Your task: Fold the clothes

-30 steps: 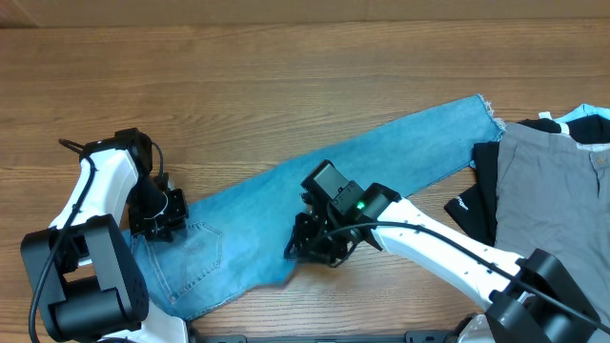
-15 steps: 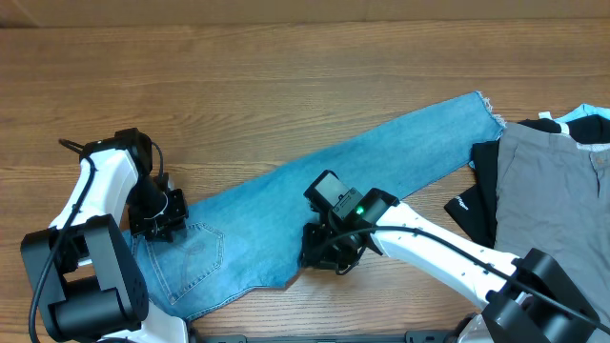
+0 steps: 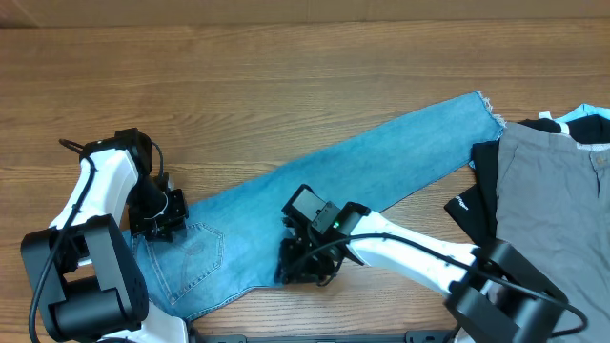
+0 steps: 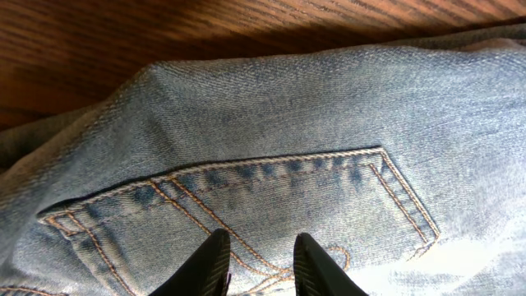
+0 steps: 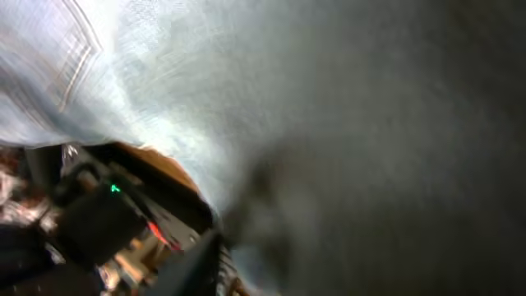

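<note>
The clothes, a pair of light-blue jeans (image 3: 381, 162), lie flat and slanted across the table, waist at the near left and frayed hem at the far right. My left gripper (image 3: 157, 221) sits at the waist's left edge. In the left wrist view its narrow-set fingertips (image 4: 263, 267) pinch denim (image 4: 271, 115) on a stitched back pocket (image 4: 329, 189). My right gripper (image 3: 297, 267) is at the jeans' near edge by the crotch. The right wrist view is blurred: one finger (image 5: 201, 259) shows, and denim (image 5: 164, 74) drapes over the other.
A pile of other garments lies at the right edge: a grey one (image 3: 553, 200) on top, a black one (image 3: 477, 205) under it, a pale-blue bit (image 3: 586, 119) behind. Bare wooden table (image 3: 238, 86) stretches beyond the jeans.
My right gripper has slid left and a little nearer along the jeans' near edge. The left arm and gripper have stayed still.
</note>
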{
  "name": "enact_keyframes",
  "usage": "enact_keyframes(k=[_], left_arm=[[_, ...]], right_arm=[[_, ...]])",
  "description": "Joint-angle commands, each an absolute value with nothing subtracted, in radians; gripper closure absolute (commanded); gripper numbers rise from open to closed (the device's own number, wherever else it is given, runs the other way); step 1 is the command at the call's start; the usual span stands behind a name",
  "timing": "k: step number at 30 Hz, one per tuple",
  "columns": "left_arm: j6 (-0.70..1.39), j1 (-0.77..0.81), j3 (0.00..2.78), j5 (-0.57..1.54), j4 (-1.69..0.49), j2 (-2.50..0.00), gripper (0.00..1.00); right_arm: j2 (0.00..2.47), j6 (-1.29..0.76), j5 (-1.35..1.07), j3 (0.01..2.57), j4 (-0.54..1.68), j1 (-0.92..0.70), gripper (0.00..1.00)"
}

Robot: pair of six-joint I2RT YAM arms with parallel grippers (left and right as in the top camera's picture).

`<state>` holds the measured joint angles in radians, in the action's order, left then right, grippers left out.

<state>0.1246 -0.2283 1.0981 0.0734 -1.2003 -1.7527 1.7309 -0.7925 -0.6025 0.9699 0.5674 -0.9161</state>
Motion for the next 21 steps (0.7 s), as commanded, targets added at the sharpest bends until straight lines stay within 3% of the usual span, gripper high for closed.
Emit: enact_keyframes(k=[1,3,4,5,12,14,15,16,21], left_arm=[[0.135,-0.222,1.091,0.068,-1.203,-1.750,0.70],[0.135,-0.222,1.091,0.068,-1.203,-1.750,0.70],[0.135,-0.222,1.091,0.068,-1.203,-1.750,0.70],[0.135,-0.222,1.091,0.068,-1.203,-1.750,0.71],[0.134,-0.222,1.091,0.067,-1.203,-1.750,0.71],[0.134,-0.222,1.093,0.068,-1.203,-1.750,0.71],[0.129,-0.222,1.098,0.073,-1.204,-1.750,0.71],[0.115,-0.222,1.107,0.083,-1.208,-1.750,0.72],[0.074,-0.222,1.232,0.144,-1.301,-1.737,0.73]], right_arm=[[1.738,-0.752,-0.708,0.968,0.471,-0.913,0.71],[1.737,-0.750,-0.738,0.969,0.417,-0.913,0.71],[1.737,-0.759,-0.739,0.971,0.418,-0.912,0.86],[1.737,-0.776,-0.746,0.977,0.431,-0.907,0.90],[1.723,-0.785,-0.724,1.052,0.606,-0.896,0.92],[1.723,-0.785,-0.641,1.074,0.730,-0.891,0.81],[1.723,-0.784,-0.612,1.079,0.768,-0.888,0.67],[1.723,-0.781,-0.584,1.084,0.801,-0.883,0.62],[1.694,-0.705,-0.576,1.092,0.814,-0.859,0.59]])
